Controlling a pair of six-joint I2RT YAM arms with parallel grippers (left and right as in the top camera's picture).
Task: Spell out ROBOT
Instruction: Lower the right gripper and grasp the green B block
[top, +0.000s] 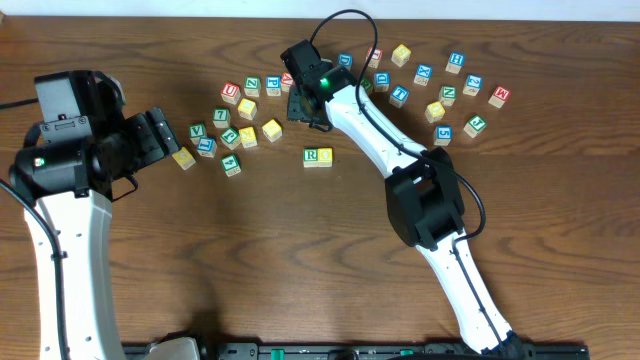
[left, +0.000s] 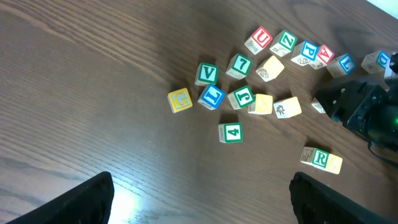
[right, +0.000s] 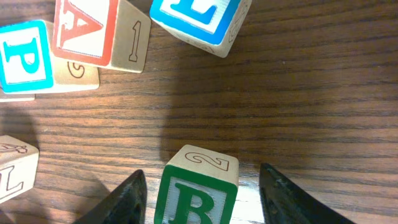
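Two arms, overhead: you see the left gripper (top: 165, 135) at the left side of the table (top: 520, 250), jaws spread with nothing between them. The right gripper (top: 303, 103) is down among the blocks at the upper middle.
Overhead, R block: the R block (top: 312, 155) lies face up, apart from the scatter on the near side. A yellow block (top: 325, 157) touches one side of it, and you cannot read its letter.
Overhead, scatter: one cluster (top: 240, 115) sits between the two grippers, and a second cluster (top: 450, 90) spreads beyond the right arm.
Left wrist, claw: both dark fingers (left: 81, 199) frame the bottom corners, wide apart over bare wood and holding nothing.
Left wrist, blocks: you can read G (left: 180, 99), V (left: 207, 74), L (left: 212, 96), 7 (left: 240, 64) and 4 (left: 231, 132) ahead of the fingers. The R block is well off to the right, below the dark body of the right gripper.
Right wrist, claw: the jaws stand open on either side of the B block (right: 198, 193). A strip of wood shows at each flank, so neither finger touches it.
Right wrist, B block: it rests on the table with a green B on the upward face and a 2 on its far face.
Right wrist, neighbours: a red A block (right: 84, 28) touches a blue P block (right: 22, 56) at upper left. A blue-lettered block (right: 199, 18) sits at the top edge, apart from the B block.
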